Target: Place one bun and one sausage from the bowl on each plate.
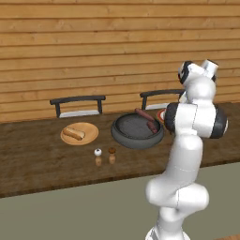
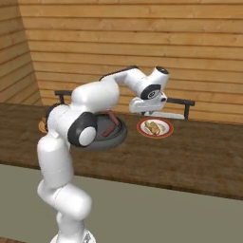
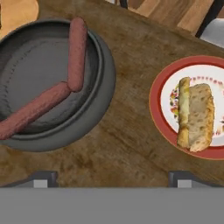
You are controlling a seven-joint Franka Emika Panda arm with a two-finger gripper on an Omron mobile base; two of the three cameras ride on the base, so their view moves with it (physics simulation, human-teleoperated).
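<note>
I am in a home kitchen or dining corner, rendered rather than real. A wall of horizontal wooden planks (image 1: 93, 42) stands behind a long dark wooden counter (image 1: 37, 154), with two dark chairs (image 1: 78, 104) pushed up along its far side. Tableware and food sit on it: a grey bowl (image 1: 137, 132) holding sausages (image 3: 77, 52), plates with buns (image 3: 196, 116), and small salt and pepper shakers (image 1: 98, 157).

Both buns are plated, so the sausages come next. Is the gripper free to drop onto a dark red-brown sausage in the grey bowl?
Probably yes: the gripper is open and empty, and both sausages lie uncovered in the grey bowl.
</note>
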